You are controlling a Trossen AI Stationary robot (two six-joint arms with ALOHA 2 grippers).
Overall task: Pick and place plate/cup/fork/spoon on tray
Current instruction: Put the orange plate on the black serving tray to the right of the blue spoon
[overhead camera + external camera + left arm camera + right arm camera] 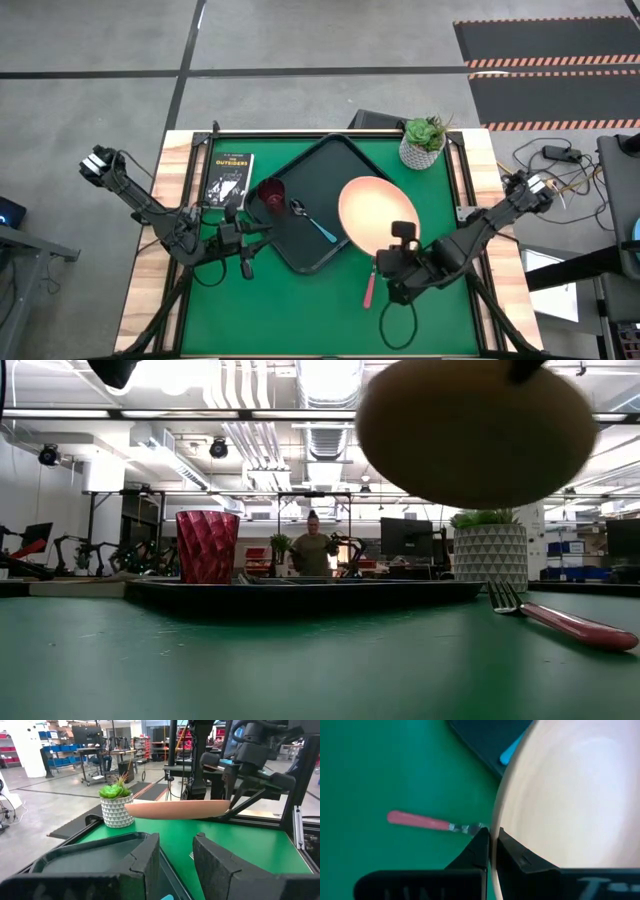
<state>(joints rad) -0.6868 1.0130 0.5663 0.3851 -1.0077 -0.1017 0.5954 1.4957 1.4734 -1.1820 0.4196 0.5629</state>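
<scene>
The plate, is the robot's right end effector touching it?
Touching. The right wrist view shows the right end effector shut on the rim of the plate, pinched between both fingers.

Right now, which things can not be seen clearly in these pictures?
- Fork: high view, its tines are covered by the plate that the right gripper holds.
- Spoon: low view, hidden behind the tray rim.
- Plate: low view, cut off by the top edge.
- Left gripper: high view, too small to judge the finger gap.

Plate held aloft, potted plant behind, tray seemingly below
</scene>
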